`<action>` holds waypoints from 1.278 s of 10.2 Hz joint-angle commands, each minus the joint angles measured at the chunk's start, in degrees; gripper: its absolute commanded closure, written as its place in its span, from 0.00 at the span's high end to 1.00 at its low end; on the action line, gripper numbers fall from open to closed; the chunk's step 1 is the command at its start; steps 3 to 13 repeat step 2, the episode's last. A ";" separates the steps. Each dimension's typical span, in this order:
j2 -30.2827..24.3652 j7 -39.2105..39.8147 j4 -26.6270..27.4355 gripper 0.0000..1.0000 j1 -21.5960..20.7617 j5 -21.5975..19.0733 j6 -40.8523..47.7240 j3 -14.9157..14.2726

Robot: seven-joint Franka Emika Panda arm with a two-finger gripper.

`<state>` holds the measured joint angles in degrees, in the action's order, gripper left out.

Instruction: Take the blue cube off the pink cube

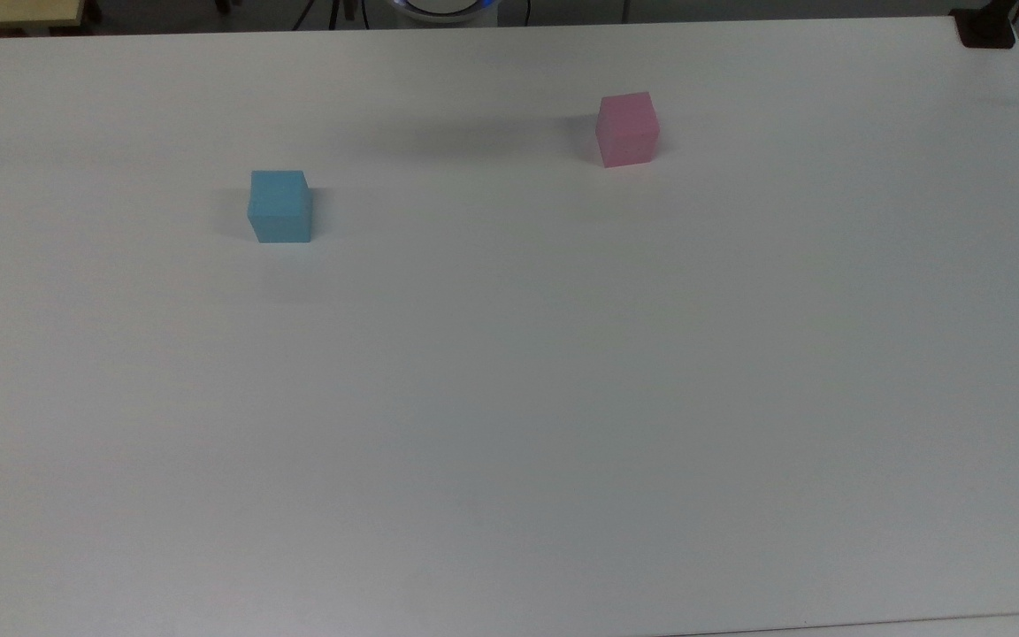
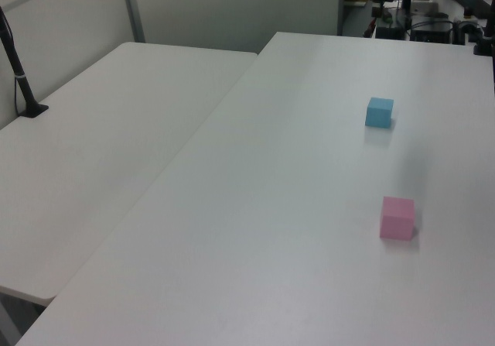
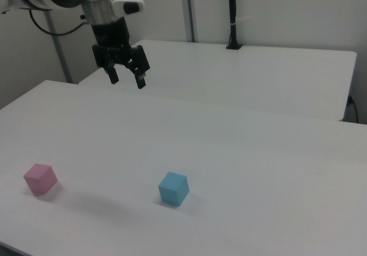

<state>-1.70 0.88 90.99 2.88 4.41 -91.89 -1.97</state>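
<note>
We see the blue cube [image 1: 279, 206] on the bare surface [image 1: 509, 398], well apart from the pink cube [image 1: 626, 129]; both sit near one long edge. Our end effector [image 3: 126, 78] hangs high, fingers spread, empty. We judge nothing remains but keeping clear.

Soft, even overhead light falls on the white bench [image 1: 509, 398]; faint, diffuse shadows sit beside the blue cube [image 1: 279, 206] and pink cube [image 1: 626, 129]. No glare; slight softness throughout.
</note>
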 commanded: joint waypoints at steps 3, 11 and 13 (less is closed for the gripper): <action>0.20 -0.09 0.51 1.00 -0.24 -4.06 -1.72 -0.93; 0.20 -0.09 0.51 1.00 -0.24 -4.06 -1.72 -0.93; 0.20 -0.09 0.51 1.00 -0.24 -4.06 -1.72 -0.93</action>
